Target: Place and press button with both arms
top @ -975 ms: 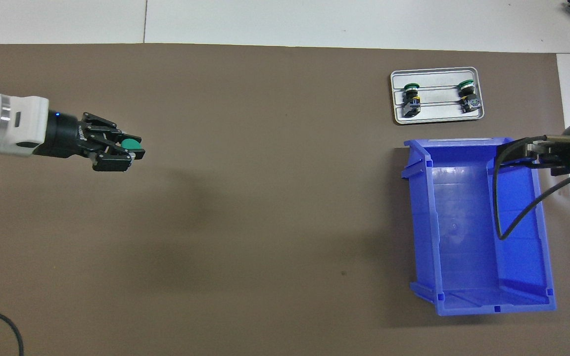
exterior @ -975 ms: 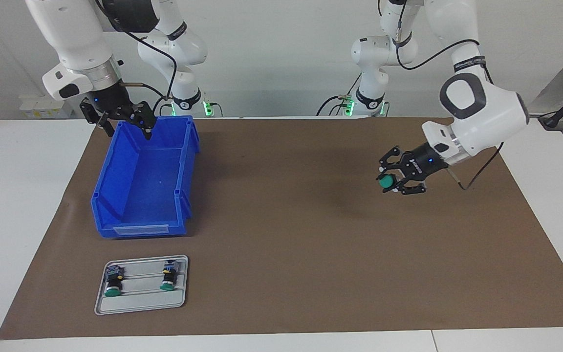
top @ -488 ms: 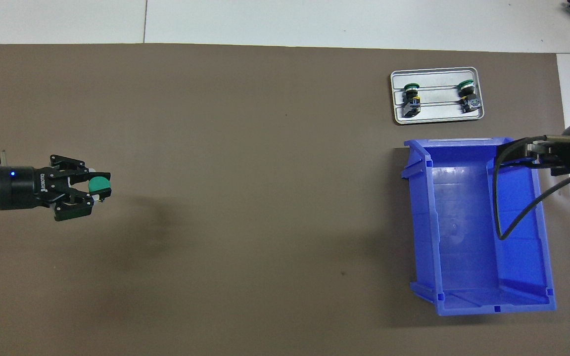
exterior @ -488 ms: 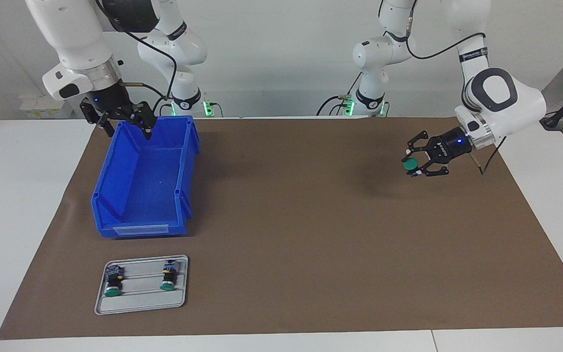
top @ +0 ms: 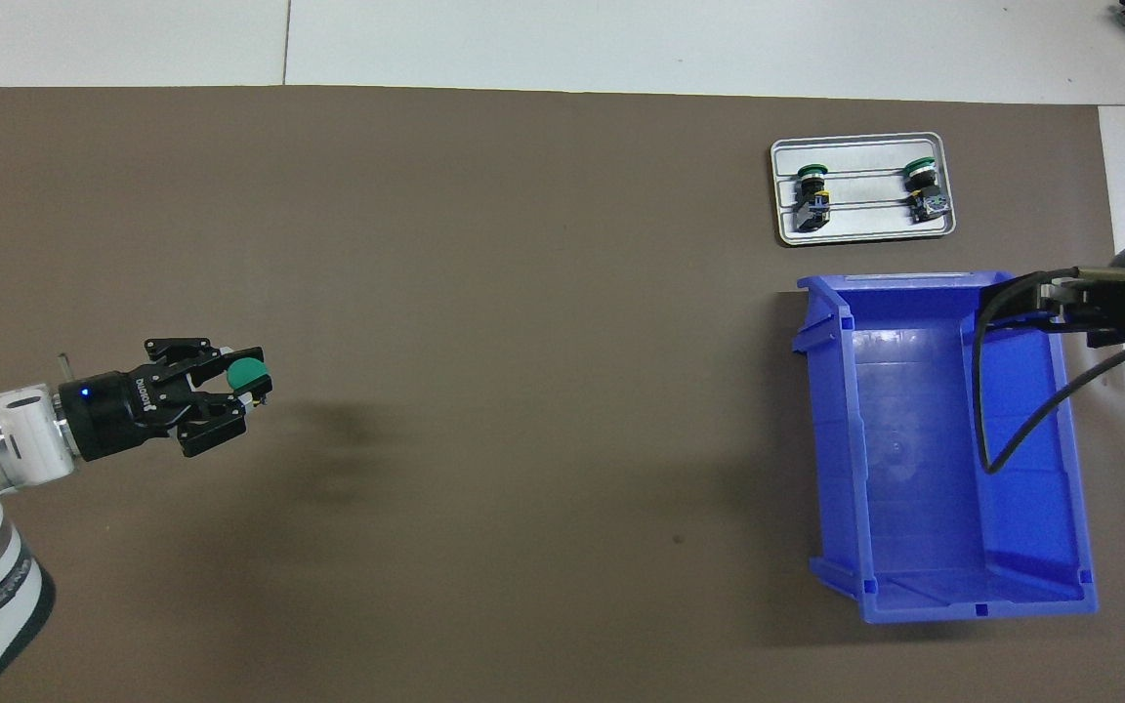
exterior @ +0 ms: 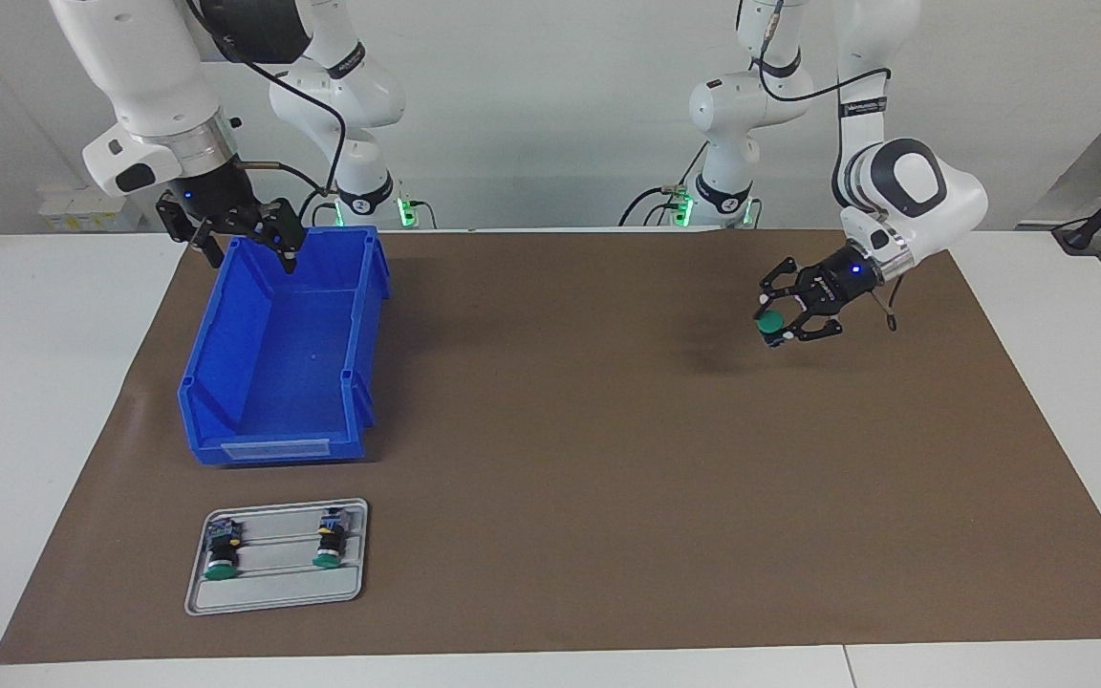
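The right gripper (exterior: 247,250) hangs spread over the bin's (exterior: 226,382) end farthest from the robots, holding nothing, that arm waiting; the left gripper (exterior: 785,320) is raised over the mat (exterior: 608,459) toward the left arm's end, pinching the button (exterior: 772,324) with its green cap facing outward; farther out, just beside the bin, a tray (exterior: 350,583) holds 2 spare switches (exterior: 219,554), lying apart with their caps pointing away from the robots.

We're seeing bright, even light from above, both views sharp, with a soft smudged shadow on the brown mat (exterior: 550,459) under the raised left gripper (exterior: 778,325) and no glare anywhere.
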### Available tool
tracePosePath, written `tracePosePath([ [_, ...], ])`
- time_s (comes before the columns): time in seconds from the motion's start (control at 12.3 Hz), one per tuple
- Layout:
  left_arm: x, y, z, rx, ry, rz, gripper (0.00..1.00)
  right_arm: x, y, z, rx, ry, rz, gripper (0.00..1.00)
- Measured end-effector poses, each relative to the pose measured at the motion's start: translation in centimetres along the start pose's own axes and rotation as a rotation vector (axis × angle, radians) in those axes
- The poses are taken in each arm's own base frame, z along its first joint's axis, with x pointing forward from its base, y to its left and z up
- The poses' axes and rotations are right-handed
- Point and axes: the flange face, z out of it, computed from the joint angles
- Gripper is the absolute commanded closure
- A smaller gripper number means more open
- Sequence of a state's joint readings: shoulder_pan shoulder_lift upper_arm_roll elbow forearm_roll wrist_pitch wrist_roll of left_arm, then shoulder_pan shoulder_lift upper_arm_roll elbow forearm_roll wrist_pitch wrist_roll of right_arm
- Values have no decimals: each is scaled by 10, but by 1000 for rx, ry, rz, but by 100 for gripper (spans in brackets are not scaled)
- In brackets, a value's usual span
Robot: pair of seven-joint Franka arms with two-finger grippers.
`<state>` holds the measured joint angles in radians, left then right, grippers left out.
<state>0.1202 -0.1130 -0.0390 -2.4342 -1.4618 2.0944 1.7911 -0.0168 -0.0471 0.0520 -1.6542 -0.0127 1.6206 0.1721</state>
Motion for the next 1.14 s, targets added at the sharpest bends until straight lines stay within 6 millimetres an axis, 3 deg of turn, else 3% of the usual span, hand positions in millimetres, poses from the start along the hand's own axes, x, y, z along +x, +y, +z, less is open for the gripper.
tracePosePath([
  [0.32, -4, 34, 65, 120, 114, -65, 99, 0, 0, 0, 0, 0, 0, 0],
  [0.81, -25, 43, 97, 168, 212, -138, 99, 0, 0, 0, 0, 0, 0, 0],
  [1.14, -45, 49, 121, 195, 218, -70, 99, 0, 0, 0, 0, 0, 0, 0],
])
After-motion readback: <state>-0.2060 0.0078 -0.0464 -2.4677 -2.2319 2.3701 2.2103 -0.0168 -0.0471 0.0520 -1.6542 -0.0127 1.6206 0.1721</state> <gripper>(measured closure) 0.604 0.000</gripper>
